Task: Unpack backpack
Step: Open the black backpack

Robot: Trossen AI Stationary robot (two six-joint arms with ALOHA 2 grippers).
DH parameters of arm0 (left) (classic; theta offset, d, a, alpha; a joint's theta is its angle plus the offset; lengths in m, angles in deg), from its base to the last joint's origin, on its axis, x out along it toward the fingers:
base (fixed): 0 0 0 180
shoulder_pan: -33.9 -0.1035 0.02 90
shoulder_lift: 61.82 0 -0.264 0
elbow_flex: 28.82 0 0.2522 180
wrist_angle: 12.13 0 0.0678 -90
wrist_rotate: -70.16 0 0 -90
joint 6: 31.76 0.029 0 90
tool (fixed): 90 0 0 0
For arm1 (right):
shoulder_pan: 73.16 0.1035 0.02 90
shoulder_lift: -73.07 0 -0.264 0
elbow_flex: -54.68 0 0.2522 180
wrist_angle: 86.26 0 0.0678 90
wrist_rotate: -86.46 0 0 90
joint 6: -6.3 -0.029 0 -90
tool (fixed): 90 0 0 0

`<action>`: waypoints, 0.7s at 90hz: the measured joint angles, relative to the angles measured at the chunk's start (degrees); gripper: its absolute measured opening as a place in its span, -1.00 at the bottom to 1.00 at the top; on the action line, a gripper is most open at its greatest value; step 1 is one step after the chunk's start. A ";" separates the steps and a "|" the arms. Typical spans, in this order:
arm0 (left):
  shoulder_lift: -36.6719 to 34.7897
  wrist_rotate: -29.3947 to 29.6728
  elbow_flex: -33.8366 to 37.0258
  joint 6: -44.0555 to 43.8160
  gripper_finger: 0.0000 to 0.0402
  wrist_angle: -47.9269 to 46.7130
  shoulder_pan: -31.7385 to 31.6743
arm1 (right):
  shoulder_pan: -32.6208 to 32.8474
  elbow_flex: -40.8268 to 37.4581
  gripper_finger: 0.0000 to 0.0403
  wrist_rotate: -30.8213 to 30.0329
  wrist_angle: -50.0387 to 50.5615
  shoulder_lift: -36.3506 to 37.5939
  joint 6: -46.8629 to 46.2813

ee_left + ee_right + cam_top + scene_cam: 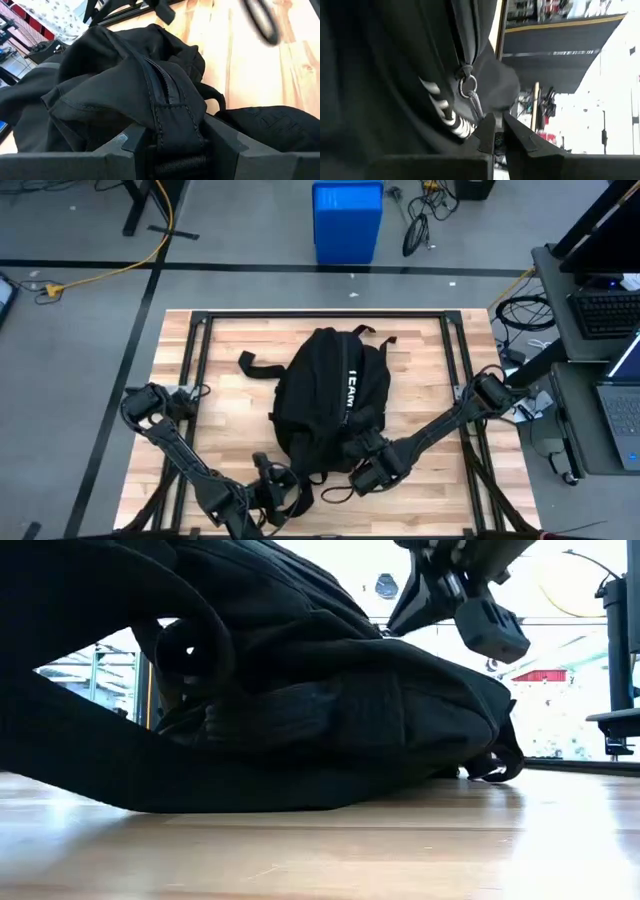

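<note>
The black backpack lies flat in the middle of the wooden table, white lettering on its upper face and a strap trailing toward the left. My left gripper is at the pack's near end, shut on a ridge of its fabric. My right gripper is at the pack's near right corner, shut on a zipper pull. In the low view the backpack rests on the tabletop. My left gripper pinches a raised fold of the backpack's fabric where the zipper track ends, between its two fingers. The fingers come from the table's near side. The fabric bunches up into a ridge ahead of them; the rest of the pack lies on the table. My right gripper pinches the thin cord pull that hangs from the zipper's metal ring, at the fingers' free ends. The cord runs straight from the ring to the fingertips. The pack's fabric lies close along the left finger.
A black metal frame borders the table. Bare wood lies to the right of the pack and more to its left. A blue bin stands on the floor beyond the far edge; a desk with a laptop is at the right.
</note>
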 joint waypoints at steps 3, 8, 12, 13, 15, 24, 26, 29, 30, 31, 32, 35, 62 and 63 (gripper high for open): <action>-0.01 0.00 0.00 -0.46 -0.36 0.01 0.11 | -0.45 0.00 -1.00 0.30 1.51 -0.01 -1.35; -0.01 0.00 0.00 -0.69 -0.36 0.00 0.40 | -1.26 0.00 -1.00 0.63 3.45 -0.02 -3.17; -0.01 0.00 0.00 -1.07 -0.36 -0.03 0.66 | -1.90 0.00 -1.00 0.74 4.92 -0.04 -4.52; -0.01 0.00 0.00 -1.25 -0.36 -0.04 0.71 | -2.07 0.00 -1.00 0.74 5.25 -0.04 -4.83; -0.01 0.02 0.00 -1.81 -0.36 -0.11 0.86 | -2.43 0.00 -1.00 0.76 5.84 -0.04 -5.36; -0.01 0.00 0.00 -2.29 -0.36 -0.11 1.57 | -3.96 0.00 -1.00 1.03 7.48 -0.04 -6.93; -0.01 0.00 0.00 -2.68 -0.36 -0.13 1.77 | -4.38 0.00 -1.00 1.09 7.59 -0.07 -7.01; -0.02 -0.01 0.00 -3.42 -0.36 -0.15 2.00 | -4.92 0.00 -1.00 1.16 7.76 -0.07 -7.06; -0.03 -0.02 0.00 -3.55 -0.36 -0.16 2.09 | -5.10 0.00 -1.00 1.18 7.82 -0.07 -7.06; -0.03 -0.02 0.00 -3.64 -0.36 -0.15 2.18 | -5.26 0.00 -1.00 1.18 7.85 -0.07 -7.05; -0.03 -0.02 0.00 -3.68 -0.36 -0.13 2.25 | -5.42 0.00 -1.00 1.18 7.87 -0.07 -7.04; -0.03 -0.02 0.00 -3.95 -0.36 -0.02 2.51 | -5.92 -0.01 -1.00 1.20 7.89 -0.07 -7.04; -0.03 -0.04 0.00 -8.18 -0.36 -0.20 5.03 | -10.31 -0.02 -1.00 1.40 9.95 -0.07 -7.04; -0.03 -0.04 0.00 -8.20 -0.36 -0.18 5.16 | -10.46 -0.02 -1.00 1.40 10.05 -0.07 -7.04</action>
